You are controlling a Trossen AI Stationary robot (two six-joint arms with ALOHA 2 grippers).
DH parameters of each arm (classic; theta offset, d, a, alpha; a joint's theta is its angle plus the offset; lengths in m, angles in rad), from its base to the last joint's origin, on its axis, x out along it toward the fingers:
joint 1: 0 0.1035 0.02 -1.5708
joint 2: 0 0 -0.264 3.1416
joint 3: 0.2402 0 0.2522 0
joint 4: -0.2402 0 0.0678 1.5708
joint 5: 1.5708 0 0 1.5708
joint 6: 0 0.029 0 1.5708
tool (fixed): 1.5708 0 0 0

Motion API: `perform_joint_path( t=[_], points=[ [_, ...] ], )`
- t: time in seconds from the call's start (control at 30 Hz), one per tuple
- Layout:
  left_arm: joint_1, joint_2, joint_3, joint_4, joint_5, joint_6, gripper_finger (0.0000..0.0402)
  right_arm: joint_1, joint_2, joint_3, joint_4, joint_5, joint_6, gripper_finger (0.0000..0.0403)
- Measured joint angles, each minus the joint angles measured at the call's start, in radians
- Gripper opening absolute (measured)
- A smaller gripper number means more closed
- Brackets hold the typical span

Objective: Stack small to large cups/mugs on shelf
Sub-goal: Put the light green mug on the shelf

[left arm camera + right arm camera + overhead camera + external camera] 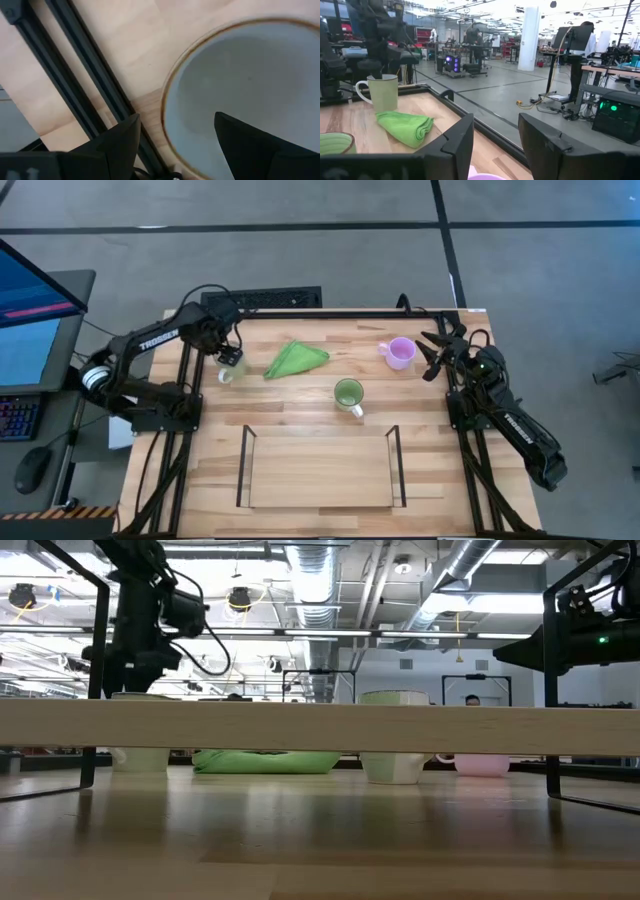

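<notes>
High view frames show the left hand (229, 361) lowered over the white mug (226, 372) near the far left corner of the bench (300, 430), so that most of the mug is covered by it. In the left wrist view the mug's rim (170, 100) is seen close up, with one finger (250, 145) set inside the mug and the other (120, 145) outside; the fingers are spread across the wall, and contact cannot be made out. A green cloth (296, 359) lies just beside this hand. The green mug (349, 394) stands between the two hands, and the light purple mug (400, 352) is just beside the right hand (432, 356), which is held spread above the bench. Only a sliver of the purple rim (485, 176) is caught in the right wrist view. The shelf (318, 472) stands at the near side, well apart from both hands; in the low view its top (320, 727) cuts across the mugs.
</notes>
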Motion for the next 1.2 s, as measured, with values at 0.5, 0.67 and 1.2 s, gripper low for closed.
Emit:
perform_joint_path(
  t=[0.5,0.67,1.2],
  points=[
    [0.0,0.092,0.0,0.049,-0.044,0.072,0.0209,0.0,0.0,0.0,0.0,0.0,0.0,0.0177],
    [0.0,0.092,0.0,0.052,-0.044,0.076,0.0139,0.0,0.0,0.0,0.0,0.0,0.0,0.0177],
    [0.002,0.087,0.004,0.065,0.018,0.09,0.0026,0.0,0.0,0.0,0.0,0.0,-0.001,0.0177]
  ],
)
